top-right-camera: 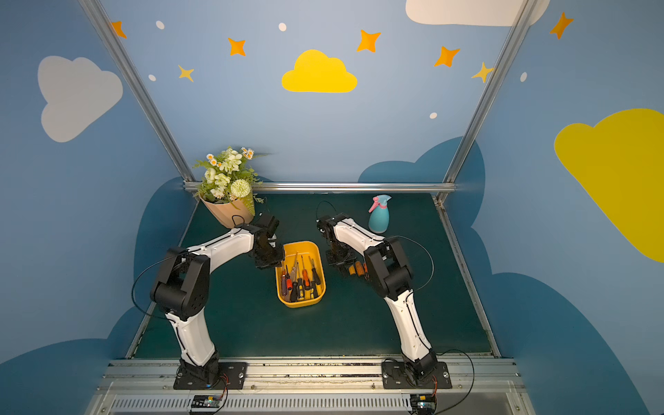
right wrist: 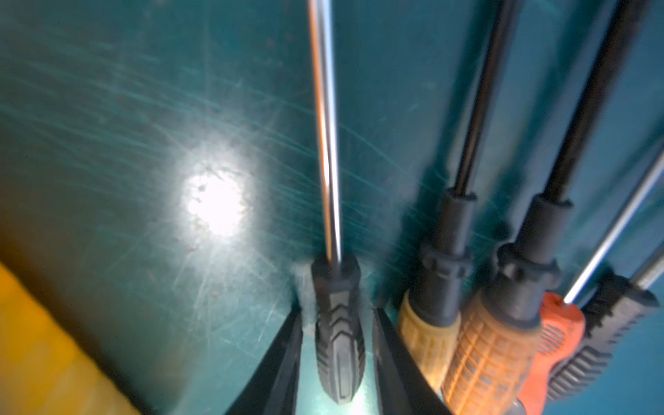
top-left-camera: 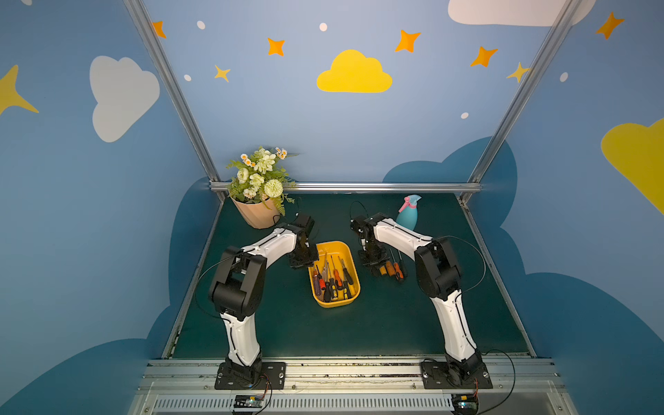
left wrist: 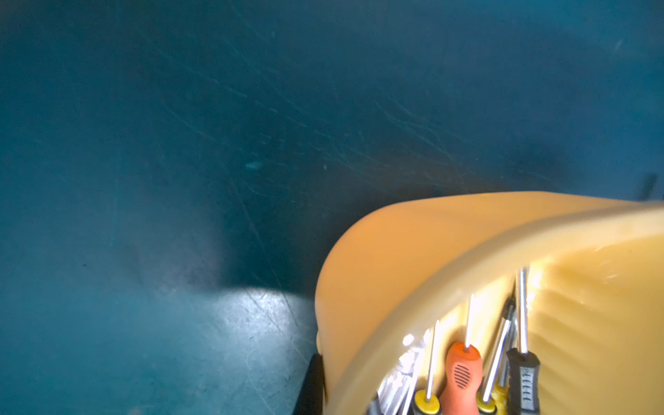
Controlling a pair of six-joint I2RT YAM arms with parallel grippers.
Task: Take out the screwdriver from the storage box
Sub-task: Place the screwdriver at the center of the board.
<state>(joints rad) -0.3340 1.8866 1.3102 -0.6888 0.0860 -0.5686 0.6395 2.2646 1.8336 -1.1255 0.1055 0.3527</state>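
Note:
The yellow storage box [top-left-camera: 336,304] [top-right-camera: 301,303] stands mid-table with several screwdrivers [top-left-camera: 332,278] inside. My left gripper [top-left-camera: 305,260] [top-right-camera: 269,260] is shut on the box's far left corner. In the left wrist view one black finger [left wrist: 310,384] lies against the outside of the box wall [left wrist: 395,258]. To the right of the box my right gripper [top-left-camera: 375,264] [right wrist: 337,312] is low over the mat and open. A black-handled screwdriver [right wrist: 339,345] lies on the mat between its fingers, with a gap on each side.
Several other screwdrivers [top-left-camera: 393,269] [right wrist: 496,345] lie side by side on the green mat just right of the black-handled one. A peach flowerpot [top-left-camera: 257,213] with flowers stands at the back left, and a blue spray bottle [top-left-camera: 407,215] at the back right.

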